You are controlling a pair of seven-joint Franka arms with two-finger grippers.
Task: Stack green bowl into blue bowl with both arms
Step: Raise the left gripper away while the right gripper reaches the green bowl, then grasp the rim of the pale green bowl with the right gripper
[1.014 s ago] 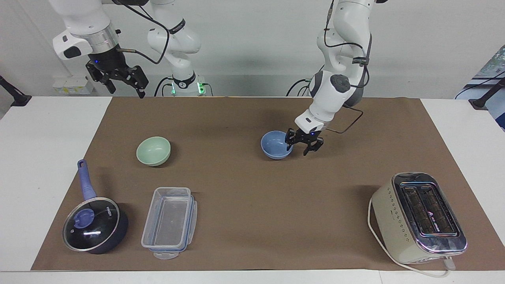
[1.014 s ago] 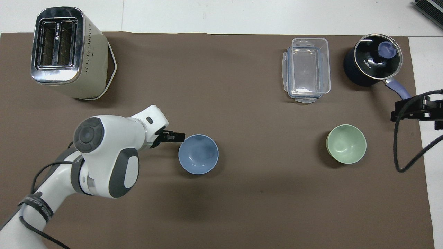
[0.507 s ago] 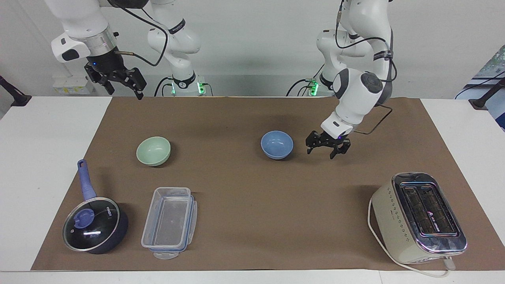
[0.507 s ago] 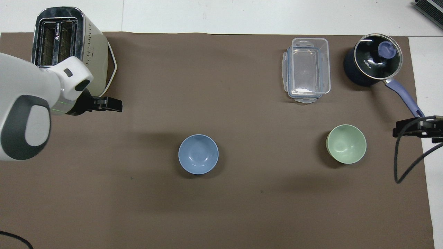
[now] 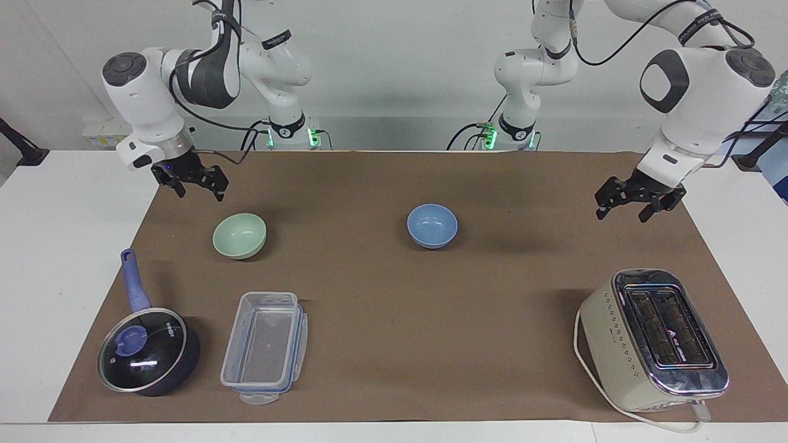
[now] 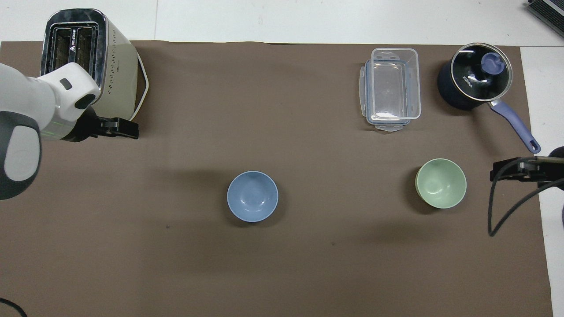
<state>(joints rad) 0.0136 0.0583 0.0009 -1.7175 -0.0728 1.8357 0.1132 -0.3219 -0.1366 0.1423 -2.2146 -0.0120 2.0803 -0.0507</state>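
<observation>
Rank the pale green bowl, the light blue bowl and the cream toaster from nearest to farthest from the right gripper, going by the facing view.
1. Small pale mint-green bowl: just below the right gripper, at the right arm's end of the table.
2. Small light powder-blue bowl: mid-table.
3. Cream two-slot toaster with chrome top: at the left arm's end, farthest from the robots.

A plain white wall (image 5: 394,67) is standing along the robots' end of the white table (image 5: 68,246), which is carrying a large brown paper sheet (image 5: 394,307) over most of its top. Even, soft light is falling from above, casting faint shadows on the paper.
</observation>
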